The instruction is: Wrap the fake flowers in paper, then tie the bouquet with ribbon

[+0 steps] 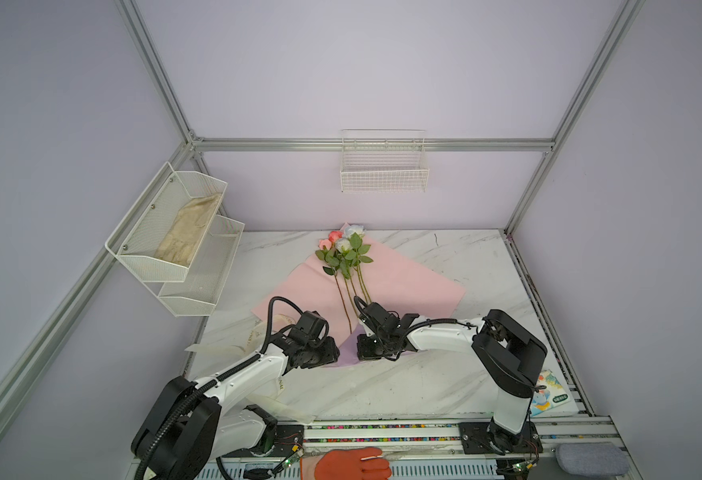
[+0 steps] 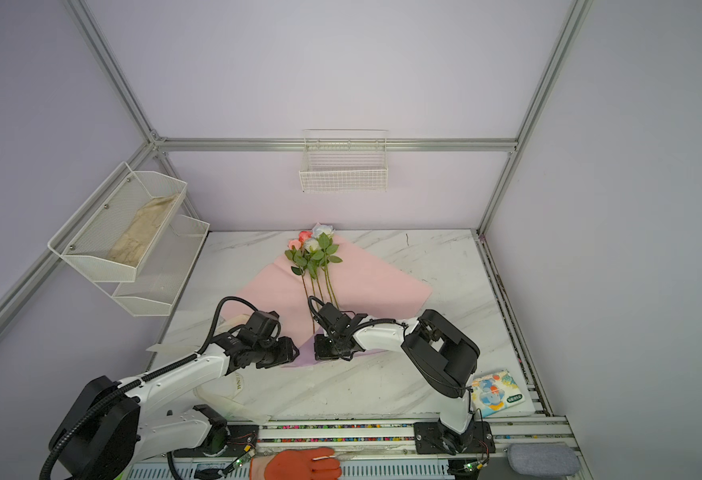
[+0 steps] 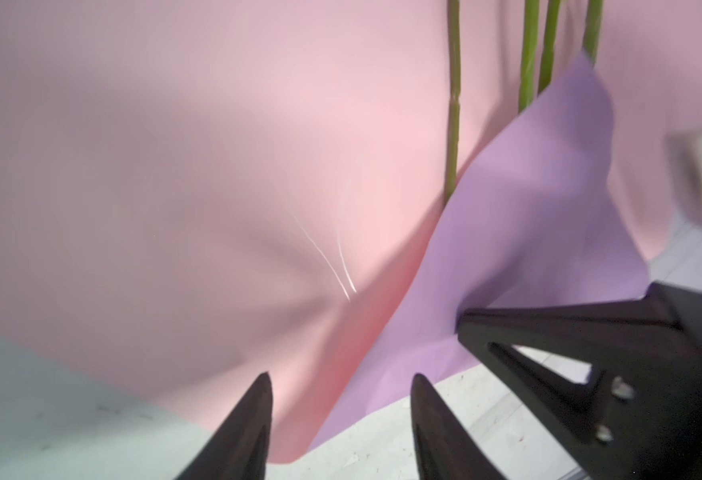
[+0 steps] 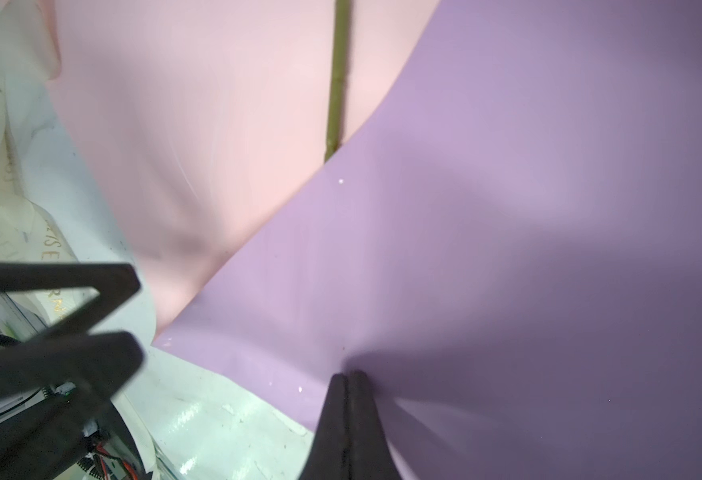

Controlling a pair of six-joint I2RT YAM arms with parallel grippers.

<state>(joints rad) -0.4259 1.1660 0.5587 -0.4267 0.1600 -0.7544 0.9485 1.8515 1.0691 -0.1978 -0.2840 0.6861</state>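
The fake flowers (image 1: 343, 245) lie with their heads to the back on the spread wrapping paper (image 1: 403, 286), pink face up; together they form the bouquet, which lies unwrapped. Their green stems (image 3: 453, 104) run toward me and vanish under a lilac flap (image 3: 528, 199) folded over their ends. My right gripper (image 4: 349, 374) is shut, pinching this lilac flap (image 4: 507, 208), and creases spread from its tips. My left gripper (image 3: 341, 380) stands open just above the paper's near edge, gripping nothing. In both top views the two grippers meet over the flap (image 2: 303, 353).
A cream lettered ribbon (image 1: 281, 384) trails under the left arm. White mesh shelves (image 1: 175, 232) hang on the left wall, a wire basket (image 1: 384, 174) on the back wall. A printed packet (image 1: 550, 392) lies front right. An orange glove lies at the front rail.
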